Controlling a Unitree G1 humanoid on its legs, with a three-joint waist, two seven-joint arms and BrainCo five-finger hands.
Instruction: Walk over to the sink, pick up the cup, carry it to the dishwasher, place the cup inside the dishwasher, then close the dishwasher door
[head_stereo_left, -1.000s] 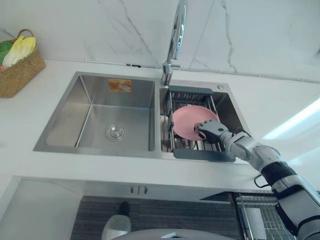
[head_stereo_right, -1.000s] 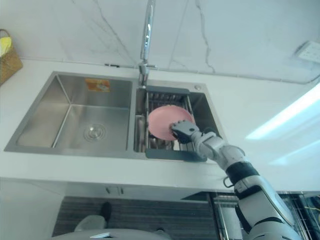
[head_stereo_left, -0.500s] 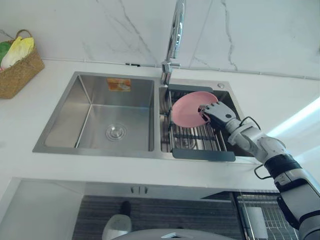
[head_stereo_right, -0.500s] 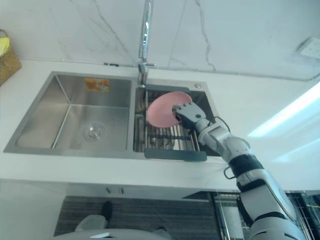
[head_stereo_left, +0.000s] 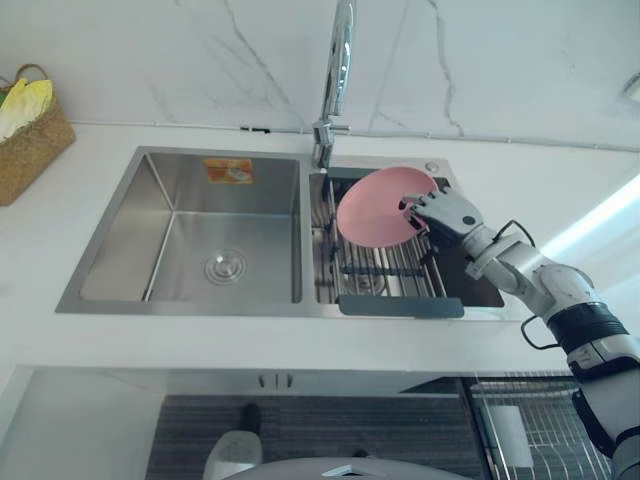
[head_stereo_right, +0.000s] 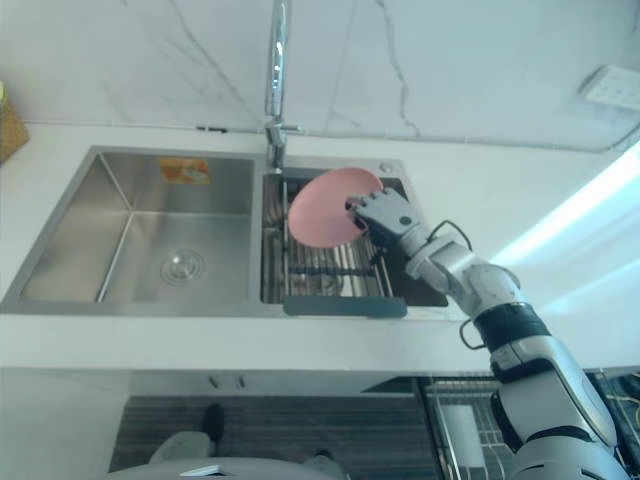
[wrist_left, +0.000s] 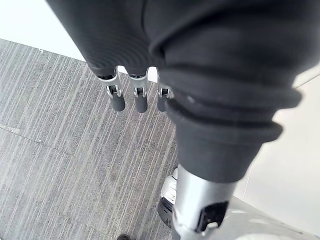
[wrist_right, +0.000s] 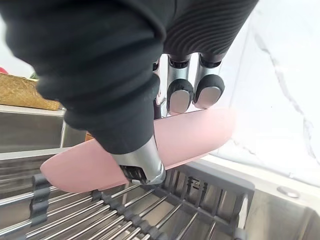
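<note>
A pink plate (head_stereo_left: 375, 205) is held on edge above the dark drying rack (head_stereo_left: 385, 272) in the sink's right basin. My right hand (head_stereo_left: 440, 212) is shut on the plate's right rim, the arm reaching in from the lower right. In the right wrist view the fingers (wrist_right: 180, 95) curl over the plate (wrist_right: 200, 135) and the thumb presses its near face, with the rack's bars just below. No cup is visible. My left hand (wrist_left: 127, 95) hangs over the grey striped floor with its fingers relaxed and holding nothing.
The steel double sink (head_stereo_left: 100, 270) has a bare left basin with a drain (head_stereo_left: 225, 266). A tall chrome faucet (head_stereo_left: 338, 70) rises just behind the plate. A wicker basket (head_stereo_left: 25, 140) stands at the far left. A wire dishwasher rack (head_stereo_left: 525, 430) shows at lower right.
My right hand has lifted the pink plate off the rack and carried it up and toward the back wall. The camera has shifted slightly.
</note>
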